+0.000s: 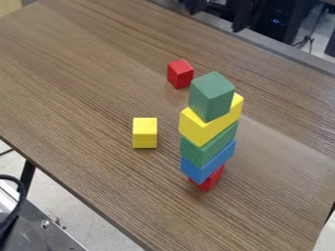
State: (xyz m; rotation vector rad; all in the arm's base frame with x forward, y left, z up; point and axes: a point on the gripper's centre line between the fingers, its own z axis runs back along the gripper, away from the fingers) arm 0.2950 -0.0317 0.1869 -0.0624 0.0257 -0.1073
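The claw is open above the desk, pointing almost straight down; I cannot tell which way the blocks lie from it. What can be told is how the blocks lie to one another. A tower of five stands upright on the desk point(72, 93), right of the middle. Its top green block point(211, 96) rests on a yellow block point(196, 128), with the yellow one's ends reaching out to either side. Under that come a lower green block point(196, 152), a blue block point(198, 170) and, at the foot, a narrower red block point(210, 180). The long axes of the yellow, lower green and blue blocks run from lower left to upper right, roughly in line with each other. Two more blocks sit apart from the tower, each directly on the desk: a loose yellow block point(144, 133) to its left, and a loose red block point(180, 74) beyond it, up and to the left of the top green block
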